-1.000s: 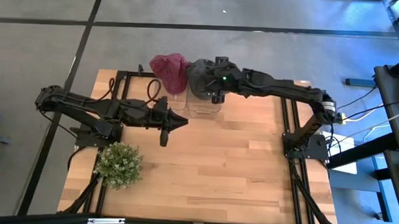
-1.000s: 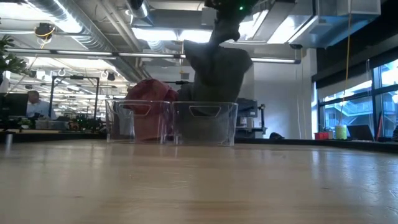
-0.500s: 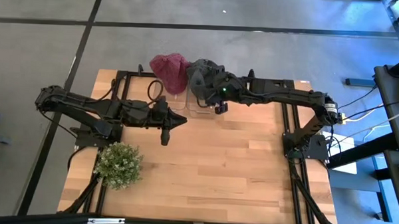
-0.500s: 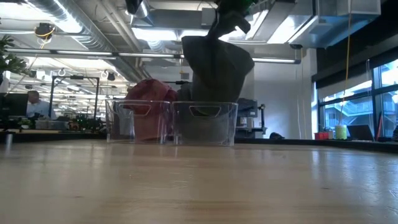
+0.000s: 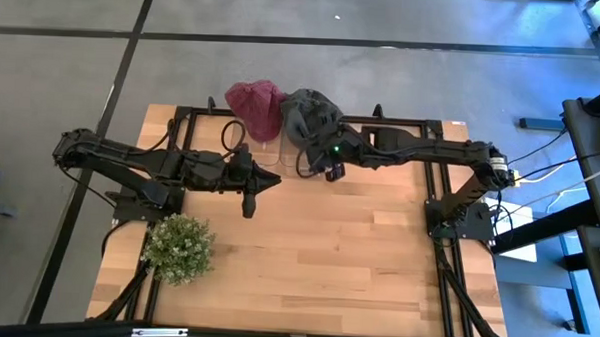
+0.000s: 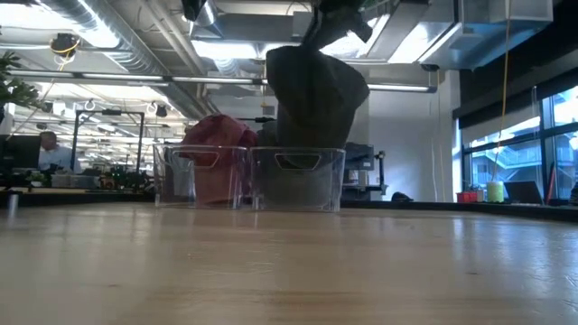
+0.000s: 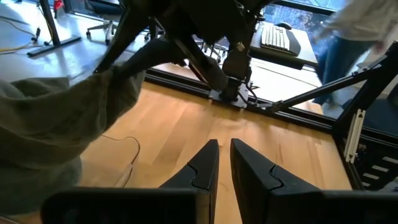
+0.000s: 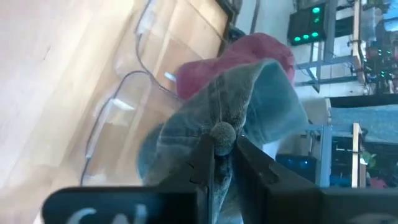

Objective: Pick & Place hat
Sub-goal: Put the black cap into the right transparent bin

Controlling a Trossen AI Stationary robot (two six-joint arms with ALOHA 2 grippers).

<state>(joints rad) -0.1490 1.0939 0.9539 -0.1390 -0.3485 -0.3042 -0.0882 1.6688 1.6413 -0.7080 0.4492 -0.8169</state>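
The right gripper (image 8: 222, 158) is clamped on the crown of the grey hat (image 5: 310, 113), its fingers pinching the fabric at the top button. The grey hat hangs above a clear bin (image 6: 298, 179) at the far edge of the table (image 5: 327, 250), its lower part inside the bin. A second clear bin (image 6: 199, 174) just beside it holds a red hat (image 5: 256, 105). The left gripper (image 7: 222, 165) hovers over the table near the bins, fingers nearly closed and holding nothing. A potted plant (image 5: 178, 248) stands at the table's left side.
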